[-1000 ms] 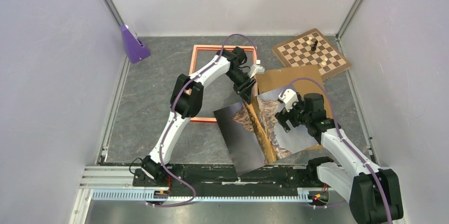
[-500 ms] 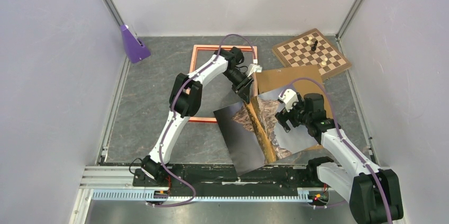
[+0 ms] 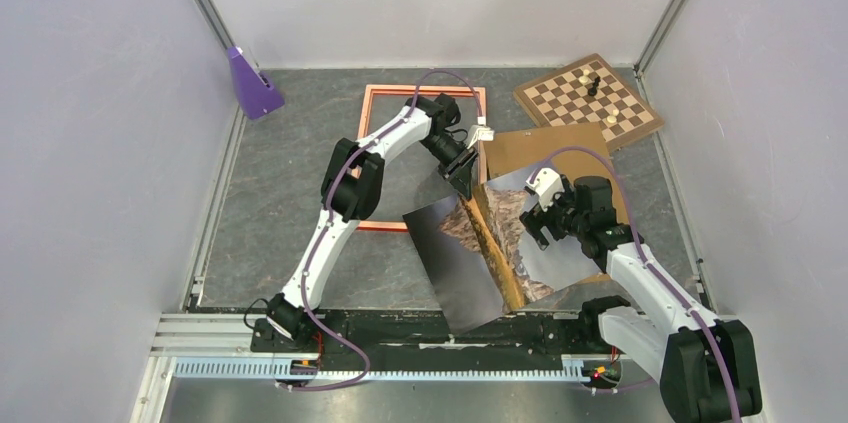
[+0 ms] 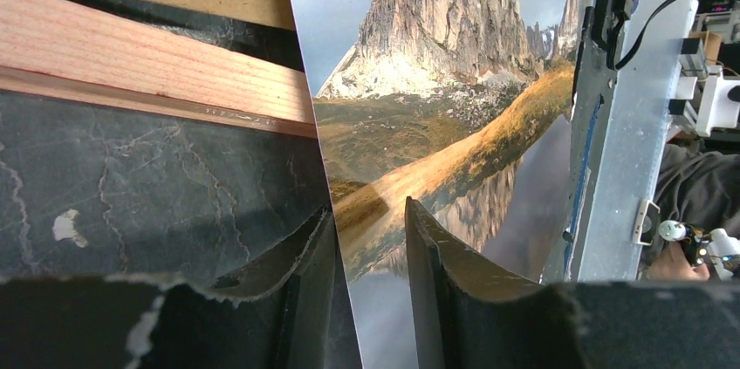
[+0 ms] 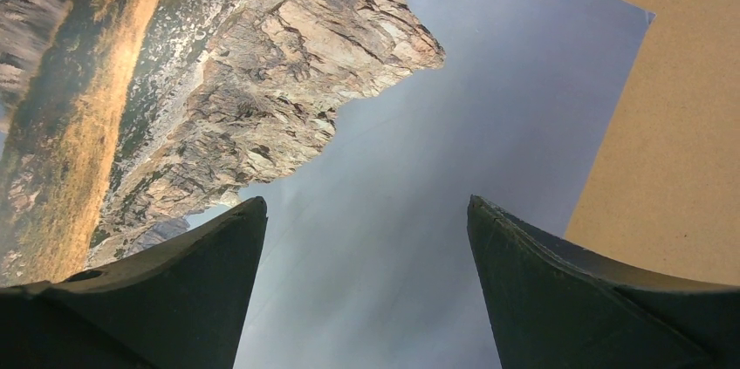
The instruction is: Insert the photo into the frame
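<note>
The photo (image 3: 480, 248), a rocky mountain mirrored in a lake, lies tilted on the dark table, its right part over a brown backing board (image 3: 545, 148). The orange-red frame (image 3: 385, 91) lies flat behind and left of it, partly under my left arm. My left gripper (image 3: 466, 175) sits at the middle of the photo's far edge. In the left wrist view its jaws (image 4: 367, 207) stand apart astride the photo (image 4: 419, 125) edge, which rests against the left finger. My right gripper (image 3: 533, 223) hovers open over the grey sky of the photo (image 5: 366, 107), holding nothing.
A brown chessboard (image 3: 590, 103) with a few pieces lies at the back right, next to the backing board (image 5: 681, 125). A purple wedge (image 3: 250, 83) stands in the back left corner. A frame rail (image 4: 148, 64) runs close beside the left gripper. Walls close in three sides.
The left gripper's jaws have narrowed a little around the photo's edge and its wrist has turned slightly. The right arm and the photo have hardly moved.
</note>
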You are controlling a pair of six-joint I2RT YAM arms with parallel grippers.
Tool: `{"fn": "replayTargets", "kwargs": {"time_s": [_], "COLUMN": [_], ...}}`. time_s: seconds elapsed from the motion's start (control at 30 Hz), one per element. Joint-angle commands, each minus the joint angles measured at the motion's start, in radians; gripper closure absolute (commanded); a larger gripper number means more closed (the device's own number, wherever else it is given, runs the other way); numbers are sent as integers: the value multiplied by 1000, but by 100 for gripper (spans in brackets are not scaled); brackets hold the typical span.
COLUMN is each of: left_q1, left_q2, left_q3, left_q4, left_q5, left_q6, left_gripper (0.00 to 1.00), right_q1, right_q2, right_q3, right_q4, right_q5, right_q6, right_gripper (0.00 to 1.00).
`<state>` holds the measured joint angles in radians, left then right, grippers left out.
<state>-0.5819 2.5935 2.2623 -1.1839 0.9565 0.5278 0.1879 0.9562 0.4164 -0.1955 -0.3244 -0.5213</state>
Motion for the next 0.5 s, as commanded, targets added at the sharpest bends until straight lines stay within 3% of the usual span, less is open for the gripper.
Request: {"fn": "replayTargets", "kwargs": {"time_s": [0.0, 0.2, 0.37, 0.47], "left_q1": [-5, -6, -4, 0], "left_q2": [25, 34, 23, 6], "left_q3": [-1, -6, -4, -1], "left_q4": [-15, -21, -28, -27], "left_q5": [42, 69, 80, 79], "left_q6": [23, 24, 26, 21], "left_gripper": [60, 64, 78, 94], "right_q1": [5, 5, 5, 5], "right_q2": [-21, -21, -21, -26], "right_q3": [-3, -2, -2, -1], "right_q4": [34, 36, 36, 37], "right_q5": [10, 14, 19, 26], "right_q6": [-4, -3, -4, -3], "right_gripper": [12, 12, 12, 12]}}
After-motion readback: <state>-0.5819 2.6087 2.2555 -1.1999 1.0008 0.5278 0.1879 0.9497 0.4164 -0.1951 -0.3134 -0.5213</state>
